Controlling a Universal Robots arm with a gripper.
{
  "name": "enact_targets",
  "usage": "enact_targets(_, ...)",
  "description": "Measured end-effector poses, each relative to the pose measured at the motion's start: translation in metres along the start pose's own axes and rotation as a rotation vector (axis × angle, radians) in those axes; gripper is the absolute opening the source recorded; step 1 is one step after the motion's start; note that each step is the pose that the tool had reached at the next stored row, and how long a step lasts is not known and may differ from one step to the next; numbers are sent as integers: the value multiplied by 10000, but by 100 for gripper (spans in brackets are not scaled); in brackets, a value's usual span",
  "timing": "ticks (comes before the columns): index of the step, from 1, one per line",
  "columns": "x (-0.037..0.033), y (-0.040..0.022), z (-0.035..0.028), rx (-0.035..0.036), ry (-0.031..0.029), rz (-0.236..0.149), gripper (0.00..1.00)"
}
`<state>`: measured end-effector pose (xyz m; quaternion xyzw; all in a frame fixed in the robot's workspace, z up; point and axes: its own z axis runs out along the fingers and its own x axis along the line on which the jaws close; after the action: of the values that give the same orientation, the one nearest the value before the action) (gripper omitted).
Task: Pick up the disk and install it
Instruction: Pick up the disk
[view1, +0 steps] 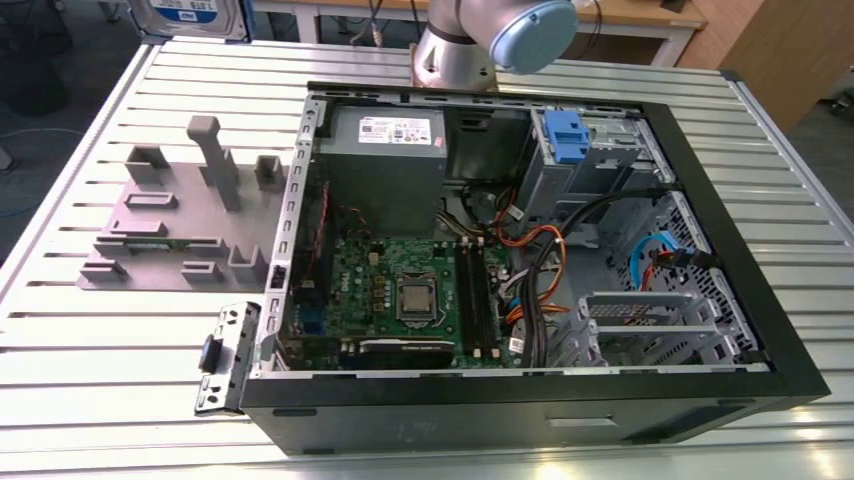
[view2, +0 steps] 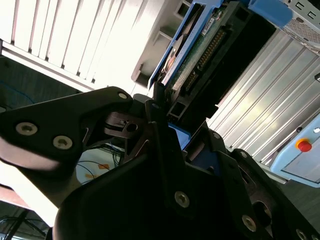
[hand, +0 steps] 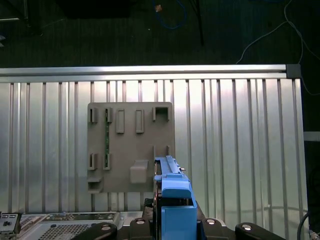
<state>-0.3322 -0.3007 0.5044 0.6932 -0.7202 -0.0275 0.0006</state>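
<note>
Holding flat silver-grey disk in blue plastic caddy (hand: 175, 200) edge-on, clamped tight in black gripper (view2: 160, 117). Hanging clear of ribbed aluminium tabletop (hand: 240, 150), above one edge of grey slotted plastic holder (hand: 125, 140). Noted open black computer case (view1: 467, 420) mid-tabletop. Probably best: hold caddy square and level on approach, stay off orange-and-black cable bundle (view1: 534, 250), avoid tilt in grip, no forcing.

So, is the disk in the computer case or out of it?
Out: the jaws grip the disk above the slatted table, near the grey fixture.
</note>
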Motion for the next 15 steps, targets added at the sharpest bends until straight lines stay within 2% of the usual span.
enact_targets(15,-3,-88,-3,0,0,0,36)
